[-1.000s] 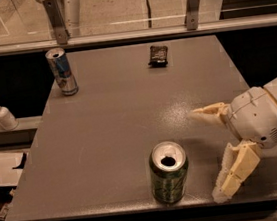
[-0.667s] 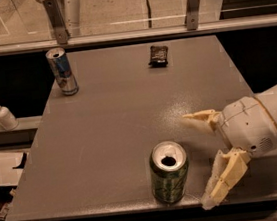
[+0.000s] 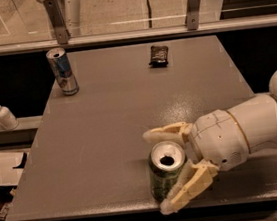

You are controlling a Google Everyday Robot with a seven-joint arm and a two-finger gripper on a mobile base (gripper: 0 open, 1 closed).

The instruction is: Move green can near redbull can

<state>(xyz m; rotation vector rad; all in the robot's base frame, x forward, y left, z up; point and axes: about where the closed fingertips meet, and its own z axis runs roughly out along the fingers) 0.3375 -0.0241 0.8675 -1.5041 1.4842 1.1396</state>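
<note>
Since the earlier frames, the gripper [image 3: 157,172] had slid leftward from its place to the right of the green can [image 3: 164,179], so that its two pale fingers now straddled the can instead of standing beside it; the can itself had not shifted. One green can stood upright near the front edge of the grey table [image 3: 109,121], a little right of centre, its silver top showing an opened mouth. One finger [image 3: 167,131] reached past the far side of the can's rim, and the other lay along its near side, low by the table edge and seemingly against the can wall. The jaws were spread wide, with the can between them, and whether they pressed on it could not be told. Behind the fingers, the white rounded wrist and arm ran off to the right of the picture. One redbull can [image 3: 62,71] stood upright at the far left corner of the table, well apart from the green can. One dark snack packet [image 3: 158,55] lay flat near the far edge, right of centre. Off the table, on a low ledge to the left, stood one pump bottle [image 3: 2,114].
</note>
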